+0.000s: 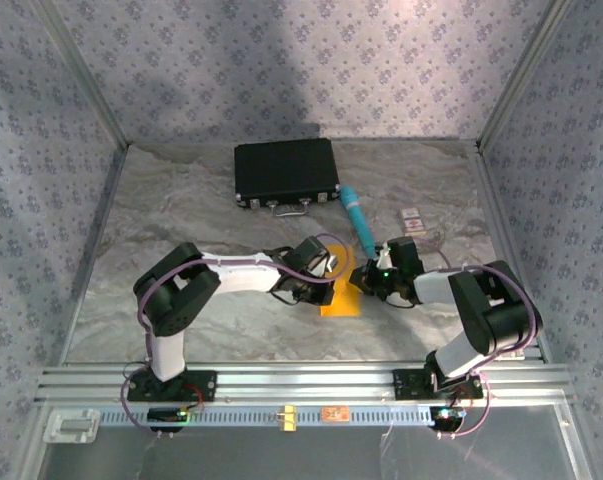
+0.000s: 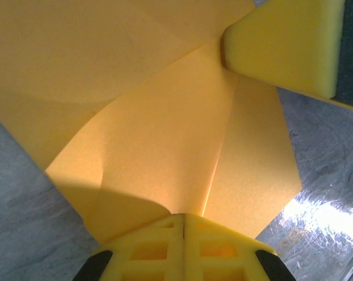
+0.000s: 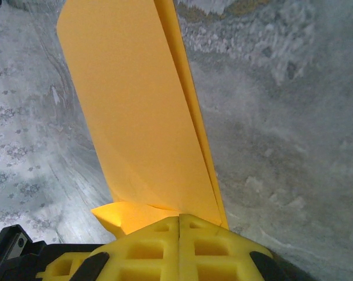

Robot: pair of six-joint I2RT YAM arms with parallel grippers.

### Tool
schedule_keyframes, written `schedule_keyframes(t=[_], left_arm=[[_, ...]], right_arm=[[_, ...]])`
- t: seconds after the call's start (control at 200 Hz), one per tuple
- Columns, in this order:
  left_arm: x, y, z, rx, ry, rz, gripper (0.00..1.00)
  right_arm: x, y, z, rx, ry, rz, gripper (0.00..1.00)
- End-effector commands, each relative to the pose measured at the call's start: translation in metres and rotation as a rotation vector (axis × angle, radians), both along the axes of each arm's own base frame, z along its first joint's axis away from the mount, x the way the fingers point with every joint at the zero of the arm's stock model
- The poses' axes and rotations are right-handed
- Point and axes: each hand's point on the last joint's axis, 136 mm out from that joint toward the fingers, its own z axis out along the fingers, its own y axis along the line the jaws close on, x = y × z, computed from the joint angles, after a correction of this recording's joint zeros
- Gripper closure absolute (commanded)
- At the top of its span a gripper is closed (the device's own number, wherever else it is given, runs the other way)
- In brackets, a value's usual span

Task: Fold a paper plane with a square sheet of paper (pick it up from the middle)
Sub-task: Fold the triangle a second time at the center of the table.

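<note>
"Toward you from the black case [image 1: 286, 172], what does the overhead view give you?"

"Your left gripper [image 1: 330, 268] and right gripper [image 1: 373, 280] meeting at the sheet of paper [image 1: 341, 297], with the teal tube [image 1: 358, 222] lying between case and paper. Whether they grip, you can't read there."

"And your wrist views?"

"Both pairs of yellow fingers [image 2: 158, 249] pressed shut on the paper's edge, pinching it. Your left wrist shows crossing creases and the right arm's pad [image 2: 281, 41]; your right wrist shows a folded flap lying nearly flat."
</note>
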Motion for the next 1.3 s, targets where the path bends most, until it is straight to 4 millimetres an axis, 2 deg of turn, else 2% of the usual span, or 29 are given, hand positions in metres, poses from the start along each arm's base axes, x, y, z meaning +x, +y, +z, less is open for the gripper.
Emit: schedule_keyframes(t=[0.0, 0.09, 0.185, 0.355, 0.56, 0.655, 0.765, 0.845, 1.034, 1.174, 1.294], left_arm=[[0.006, -0.013, 0.031, -0.067, 0.012, 0.012, 0.97], [0.01, -0.025, 0.043, -0.113, 0.013, 0.011, 0.97], [0.011, -0.036, 0.047, -0.152, 0.035, 0.001, 0.97], [0.011, -0.044, 0.026, -0.134, 0.095, 0.002, 1.0], [0.011, -0.031, -0.005, -0.048, 0.14, 0.03, 1.0], [0.004, -0.018, -0.02, 0.003, 0.168, 0.038, 1.0], [-0.007, -0.005, -0.028, 0.026, 0.194, 0.039, 1.0], [-0.012, -0.001, -0.026, 0.015, 0.195, 0.041, 0.99], [-0.013, -0.006, -0.01, -0.031, 0.181, 0.012, 0.95], [-0.013, 0.0, -0.008, -0.037, 0.165, 0.021, 0.93], [-0.002, -0.013, 0.006, -0.108, 0.131, 0.03, 0.91]], right_arm=[[-0.011, -0.014, -0.023, -0.078, 0.066, -0.045, 1.0], [-0.011, -0.014, -0.025, -0.076, 0.07, -0.045, 1.0], [-0.012, -0.013, -0.025, -0.075, 0.07, -0.045, 1.0], [-0.012, -0.013, -0.026, -0.078, 0.066, -0.045, 1.0], [-0.014, -0.015, -0.029, -0.085, 0.072, -0.048, 1.0], [-0.014, -0.015, -0.029, -0.084, 0.072, -0.049, 1.0], [-0.015, -0.015, -0.028, -0.088, 0.069, -0.047, 1.0], [-0.014, -0.016, -0.028, -0.088, 0.068, -0.049, 1.0], [-0.015, -0.016, -0.029, -0.09, 0.071, -0.044, 1.0], [-0.014, -0.016, -0.03, -0.092, 0.069, -0.041, 1.0], [-0.011, -0.013, -0.023, -0.074, 0.059, -0.021, 1.0]])
